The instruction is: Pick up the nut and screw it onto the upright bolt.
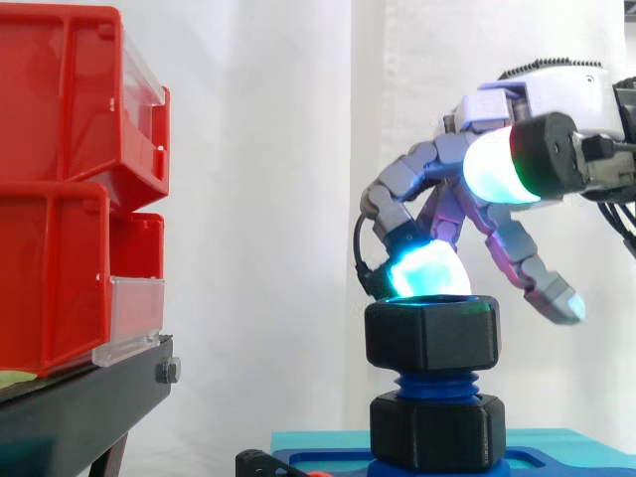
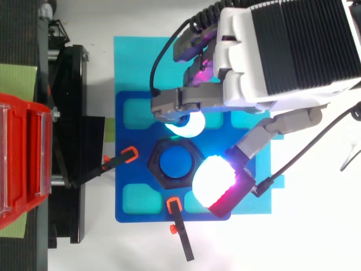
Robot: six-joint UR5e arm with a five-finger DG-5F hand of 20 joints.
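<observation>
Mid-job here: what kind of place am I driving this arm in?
Most likely a lab test bench rather than a factory line: a white curtain as backdrop, red bins on a black stand, and a clamped blue fixture plate holding the upright bolt with a black nut on it.

The nut (image 1: 432, 331) is matt black plastic with a faintly grainy skin. The bolt (image 1: 435, 379) under it is smooth blue plastic, and the blue base plate (image 2: 130, 210) is plastic too, slightly glossier. The robot hand (image 1: 542, 104) has matt grey plastic links, a smooth white shell and milky translucent fingertips (image 1: 429, 274). At the left, the red bins (image 1: 50, 109) are glossy plastic with clear plastic fronts (image 1: 134, 320), on a matt black stand (image 1: 79, 409). Behind hangs a white cloth curtain (image 1: 258, 199).
</observation>
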